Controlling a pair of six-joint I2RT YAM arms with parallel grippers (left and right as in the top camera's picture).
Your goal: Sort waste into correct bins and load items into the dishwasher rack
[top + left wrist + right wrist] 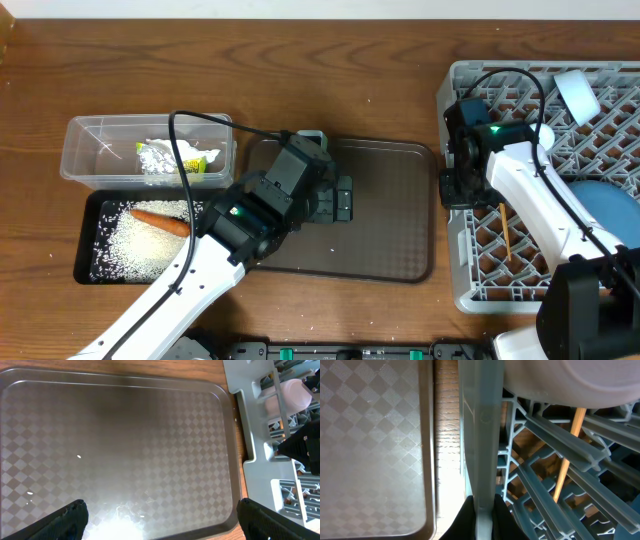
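At the left, the tub holds the wrapper, and just beside it the black tray holds rice and a carrot. The left gripper hangs over the brown tray, fingers wide apart. The right gripper is clamped on the left wall of the rack, which holds a cup, plate and chopstick.

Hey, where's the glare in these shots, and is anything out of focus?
Left wrist view: a bright glare patch washes out the tray near its lower edge, and the fingers are dark and soft. Right wrist view: light blooms on the table strip; the rack wall looks soft. Overhead view: even light, sharp.
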